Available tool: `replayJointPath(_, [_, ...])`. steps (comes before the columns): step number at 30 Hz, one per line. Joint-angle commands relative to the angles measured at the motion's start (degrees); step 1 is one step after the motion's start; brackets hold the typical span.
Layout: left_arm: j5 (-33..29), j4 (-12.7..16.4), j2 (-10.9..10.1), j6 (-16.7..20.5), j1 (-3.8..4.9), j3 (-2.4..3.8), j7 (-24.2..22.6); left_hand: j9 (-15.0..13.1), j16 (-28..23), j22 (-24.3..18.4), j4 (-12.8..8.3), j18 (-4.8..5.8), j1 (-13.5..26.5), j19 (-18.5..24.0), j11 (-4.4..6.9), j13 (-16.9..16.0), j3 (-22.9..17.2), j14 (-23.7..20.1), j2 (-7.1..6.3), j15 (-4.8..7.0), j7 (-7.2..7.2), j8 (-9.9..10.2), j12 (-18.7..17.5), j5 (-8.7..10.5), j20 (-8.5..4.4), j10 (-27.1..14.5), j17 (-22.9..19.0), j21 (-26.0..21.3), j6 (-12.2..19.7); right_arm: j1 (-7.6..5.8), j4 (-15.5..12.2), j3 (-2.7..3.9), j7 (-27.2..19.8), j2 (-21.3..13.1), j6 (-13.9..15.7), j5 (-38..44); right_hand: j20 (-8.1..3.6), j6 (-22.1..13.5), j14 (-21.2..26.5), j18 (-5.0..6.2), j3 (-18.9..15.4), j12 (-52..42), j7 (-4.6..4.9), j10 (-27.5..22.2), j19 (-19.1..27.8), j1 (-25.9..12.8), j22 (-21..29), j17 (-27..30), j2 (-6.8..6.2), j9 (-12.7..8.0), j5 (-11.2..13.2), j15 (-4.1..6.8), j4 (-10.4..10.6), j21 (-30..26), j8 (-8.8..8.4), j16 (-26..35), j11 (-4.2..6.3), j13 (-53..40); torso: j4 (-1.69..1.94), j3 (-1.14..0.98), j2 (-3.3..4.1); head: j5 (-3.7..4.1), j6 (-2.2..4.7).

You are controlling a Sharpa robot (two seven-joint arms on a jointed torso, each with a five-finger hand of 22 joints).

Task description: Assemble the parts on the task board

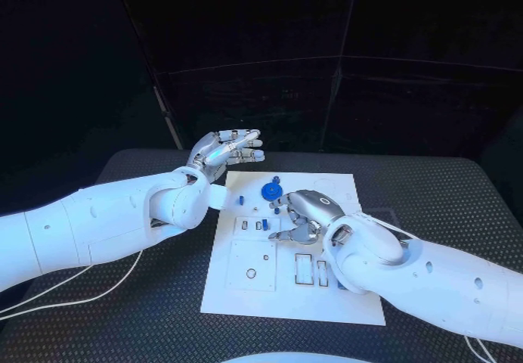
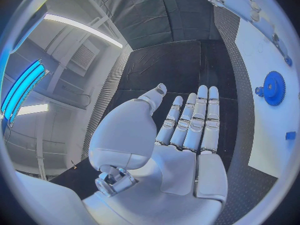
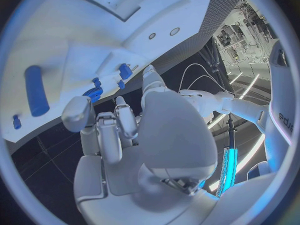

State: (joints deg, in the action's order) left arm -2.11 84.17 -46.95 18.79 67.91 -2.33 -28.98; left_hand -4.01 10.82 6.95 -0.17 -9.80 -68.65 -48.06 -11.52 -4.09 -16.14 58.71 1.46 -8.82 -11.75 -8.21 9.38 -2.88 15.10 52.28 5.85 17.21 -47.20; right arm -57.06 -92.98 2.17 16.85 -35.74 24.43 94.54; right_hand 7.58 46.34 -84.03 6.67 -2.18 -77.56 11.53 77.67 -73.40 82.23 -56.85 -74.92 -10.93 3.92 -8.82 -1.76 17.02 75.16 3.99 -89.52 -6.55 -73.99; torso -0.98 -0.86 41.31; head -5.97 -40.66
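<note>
My left hand (image 1: 226, 150): fingers apart, empty, raised off the task board (image 1: 327, 302)'s far-left corner | my right hand (image 1: 302, 216): fingers curled over board centre, hold unclear | blue gear (image 1: 271, 190): on board, just beyond right hand.

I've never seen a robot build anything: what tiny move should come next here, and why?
Probably the right hand should lower its curled, empty fingers onto the small blue parts just beside them on the task board. The left hand is raised beyond the board, flat and empty, farther from any piece.
</note>
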Motion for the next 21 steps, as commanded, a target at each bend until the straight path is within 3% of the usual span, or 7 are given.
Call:
replayJointPath(1, [3.5, -0.4, -0.4, -2.2, 0.09, 0.05, 2.2, -0.2, 2.5, 0.9, 0.2, -0.38, 0.2, -4.0, 1.33, -0.5, 0.3, 5.7, 0.22, 1.77, -1.79, -0.9, 1.8, -0.30, -1.91, 4.3, 1.4, 2.2, -2.6, -0.18, -2.3, 0.35, -6.0, -1.7, 3.7, -2.2, 0.33, 1.4, -5.7, -0.37, 0.6, -0.3, -0.25, 0.1, 0.2, 0.4, 0.1, -13.8, 1.13, 0.3, 0.0, -0.13, -0.2, -0.2, 0.74, 0.0, 0.26, -0.1, -0.08, 0.02, -0.20, -0.04, 0.14])
replayJointPath(7, [14.4, -1.6, -1.6, -6.8, 0.13, 0.06, 9.9, -1.5, 13.3, 4.8, 4.7, -0.66, 6.2, -18.3, 6.63, -2.8, 4.5, 24.8, -1.97, 8.17, 3.13, -3.6, 5.9, -0.52, -7.65, 16.9, 9.1, 11.0, -10.7, -1.49, -6.9, 2.83, -9.6, -8.2, -1.4, -17.1, -0.47, 4.3, -3.9, 1.15, 2.6, 4.1, -1.30, -4.4, 4.7, 2.6, 8.5, -7.3, 5.16, 0.6, -2.7, 0.82, -1.3, -4.7, 2.28, 2.7, 1.29, 5.3, -0.12, -0.25, -1.07, -0.20, 0.06])
replayJointPath(11, [23.7, -1.7, -2.3, -10.8, 0.63, 0.06, 19.8, -3.7, 53.3, 9.5, 7.0, -0.54, 7.8, -26.0, 9.52, -7.7, 9.4, 29.1, -3.51, 11.43, 5.97, -5.2, 11.8, 0.15, -11.26, 24.4, 49.8, 19.5, -13.9, -3.59, -8.0, 3.52, -9.8, -12.6, -4.6, -26.2, -1.01, 5.3, -3.1, 1.74, 2.4, 5.1, -1.82, -5.0, 6.5, 2.5, 12.5, -4.2, 5.83, 0.6, -3.3, 1.37, -1.6, -7.3, 3.05, 4.4, 1.80, 6.7, -0.37, -0.35, -1.70, -0.30, -0.20])
replayJointPath(13, [28.6, -1.7, -2.3, -13.1, 0.99, 0.06, 24.9, -5.2, 62.8, 14.1, 7.3, -0.04, 6.4, -26.3, 10.21, -11.1, 10.7, 29.2, -2.74, 11.92, 6.36, -6.0, 15.2, -0.18, -11.96, 25.0, 60.7, 24.3, -14.6, -4.43, -8.1, 3.67, -9.8, -14.3, -5.2, -28.9, -1.11, 5.5, -3.0, 1.79, 2.2, 5.2, -1.90, -4.9, 6.6, 2.5, 13.0, -3.9, 5.89, 0.6, -3.3, 1.46, -1.7, -7.6, 3.21, 4.6, 1.89, 6.8, -0.43, -0.40, -1.98, -0.33, -0.40])
replayJointPath(16, [35.8, -1.6, -2.1, -16.0, 1.58, 0.04, 33.3, -8.8, 72.4, 31.1, 7.9, 1.94, 4.8, -28.8, 11.37, -22.0, 13.3, 29.7, -1.98, 12.84, 7.55, -8.7, 26.6, -0.15, -12.61, 25.3, 73.5, 38.6, -15.4, -5.50, -7.5, 3.83, -10.3, -16.2, -5.3, -32.4, -1.26, 5.7, -3.0, 1.79, 2.2, 4.8, -2.03, -4.5, 6.4, 2.9, 13.2, -3.7, 6.08, 0.6, -3.6, 1.60, -2.1, -7.9, 3.44, 4.8, 2.02, 6.4, -0.58, -0.57, -2.40, -0.52, -0.58])
replayJointPath(19, [41.4, -1.5, -1.3, -19.6, 2.60, -0.79, 42.1, -14.5, 77.7, 46.7, 9.2, 3.53, 3.9, -31.1, 11.90, -43.8, 16.2, 30.7, -0.63, 12.93, 8.69, -13.3, 46.8, -0.42, -13.51, 24.8, 81.6, 50.8, -13.9, -6.20, -6.5, 3.92, -10.8, -17.3, -5.0, -34.5, -1.34, 5.9, -3.1, 1.78, 2.2, 4.5, -2.09, -4.2, 6.3, 3.0, 13.3, -3.7, 6.15, 0.6, -3.9, 1.68, -2.3, -8.1, 3.58, 4.8, 2.09, 6.2, -0.58, -0.80, -2.79, -0.74, -0.74])
replayJointPath(21, [43.6, -1.5, -0.7, -20.8, 3.31, -1.57, 45.7, -16.2, 78.7, 51.8, 10.7, 4.42, 5.2, -32.3, 12.20, -47.8, 17.7, 31.1, -0.24, 13.17, 8.51, -14.8, 50.4, -0.30, -13.27, 24.9, 83.3, 54.4, -13.4, -6.40, -6.1, 3.95, -11.0, -17.5, -4.8, -35.1, -1.36, 5.9, -3.1, 1.77, 2.2, 4.5, -2.11, -4.1, 6.3, 3.0, 13.3, -3.7, 6.17, 0.6, -4.0, 1.70, -2.3, -8.1, 3.64, 4.9, 2.11, 6.1, -0.55, -0.89, -2.92, -0.77, -0.87])
